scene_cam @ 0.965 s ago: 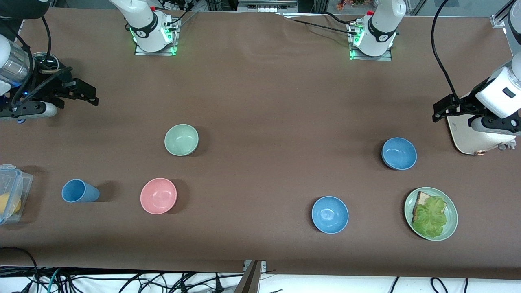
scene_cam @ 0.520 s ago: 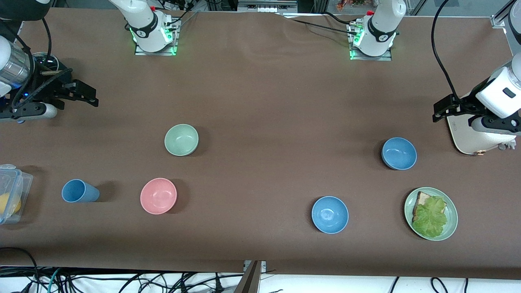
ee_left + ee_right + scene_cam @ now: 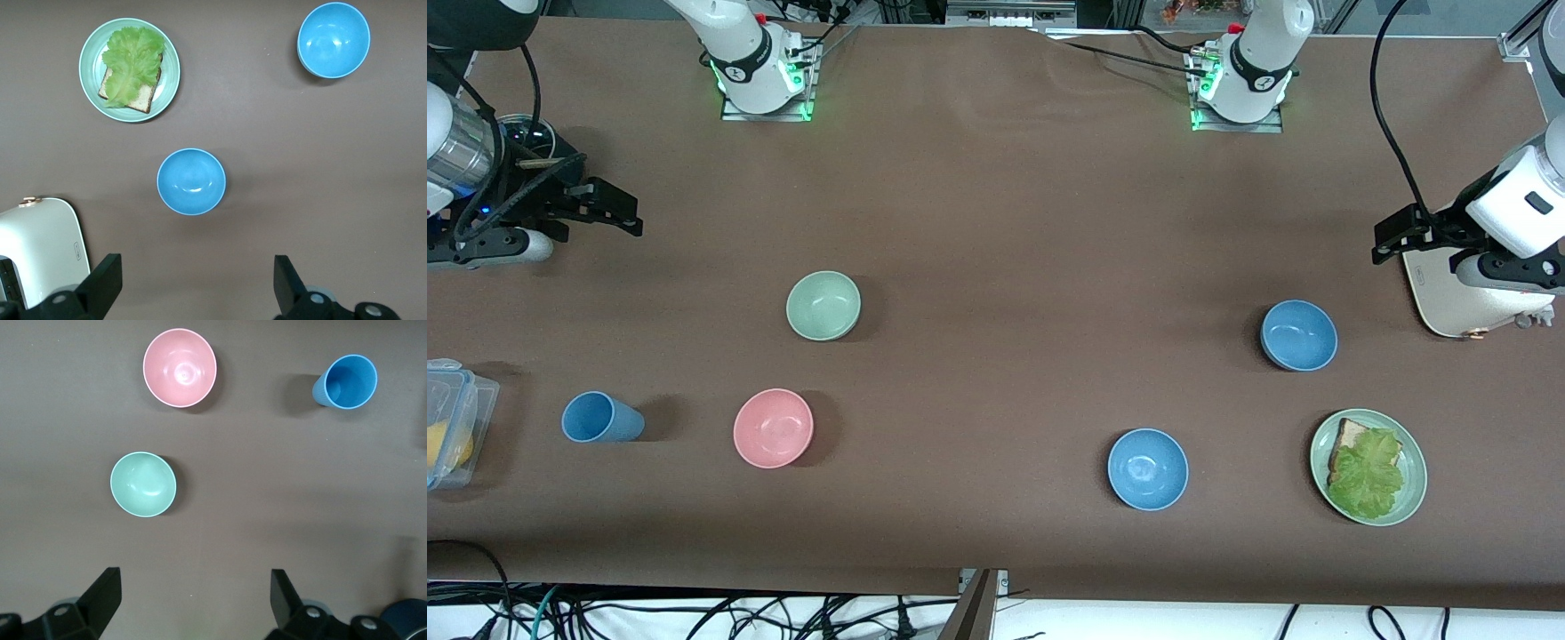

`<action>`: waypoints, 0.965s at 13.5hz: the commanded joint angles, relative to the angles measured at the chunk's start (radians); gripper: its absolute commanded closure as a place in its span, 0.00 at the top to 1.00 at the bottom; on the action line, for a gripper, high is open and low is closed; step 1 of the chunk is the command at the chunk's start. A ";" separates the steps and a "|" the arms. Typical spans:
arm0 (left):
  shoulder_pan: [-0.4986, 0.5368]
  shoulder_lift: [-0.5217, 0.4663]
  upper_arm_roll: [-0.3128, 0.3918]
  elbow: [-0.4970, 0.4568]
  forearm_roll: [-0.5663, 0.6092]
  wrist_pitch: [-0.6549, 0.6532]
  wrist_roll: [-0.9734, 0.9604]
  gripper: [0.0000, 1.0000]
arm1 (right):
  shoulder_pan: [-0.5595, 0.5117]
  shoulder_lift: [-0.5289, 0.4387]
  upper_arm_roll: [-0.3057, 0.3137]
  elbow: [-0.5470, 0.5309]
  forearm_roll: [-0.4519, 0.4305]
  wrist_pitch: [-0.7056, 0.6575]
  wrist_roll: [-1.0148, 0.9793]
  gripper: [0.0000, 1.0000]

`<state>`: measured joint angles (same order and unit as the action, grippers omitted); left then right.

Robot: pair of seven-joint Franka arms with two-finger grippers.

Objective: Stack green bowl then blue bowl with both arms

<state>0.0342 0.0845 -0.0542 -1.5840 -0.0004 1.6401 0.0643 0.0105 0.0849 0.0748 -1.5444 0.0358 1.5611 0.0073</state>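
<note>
green bowl (image 3: 823, 305): small, round, pale green, upright, empty, toward right arm's end | blue bowl (image 3: 1299, 334): same size, upright, empty, toward left arm's end

A brown-covered table (image 3: 996, 204) is carrying everything. Taking its centre as the dial in the front view, the green bowl (image 3: 823, 305) is sitting at about nine o'clock. The pink bowl (image 3: 773, 428) and blue cup (image 3: 601, 418) are lying toward eight. One blue bowl (image 3: 1299, 334) is resting near three, a second blue bowl (image 3: 1148, 468) near five. A green plate (image 3: 1368, 467) with bread and lettuce is sitting near four, a clear container (image 3: 452, 422) at the edge toward eight, and a white appliance (image 3: 1458, 298) toward three.
</note>
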 commanded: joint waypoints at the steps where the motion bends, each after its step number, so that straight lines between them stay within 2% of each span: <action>1: 0.004 0.014 0.004 0.051 -0.015 -0.035 -0.001 1.00 | -0.014 -0.002 0.010 0.004 -0.010 0.005 -0.004 0.99; 10: 0.001 0.020 0.002 0.058 -0.013 -0.039 -0.001 1.00 | -0.012 -0.005 0.010 -0.013 -0.007 0.004 -0.003 0.99; 13: 0.003 0.020 0.002 0.059 -0.013 -0.039 -0.001 1.00 | -0.012 -0.020 0.011 -0.074 -0.007 0.051 0.000 0.99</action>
<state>0.0348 0.0878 -0.0516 -1.5625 -0.0004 1.6268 0.0643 0.0103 0.0852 0.0748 -1.5648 0.0358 1.5686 0.0073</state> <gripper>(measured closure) 0.000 0.009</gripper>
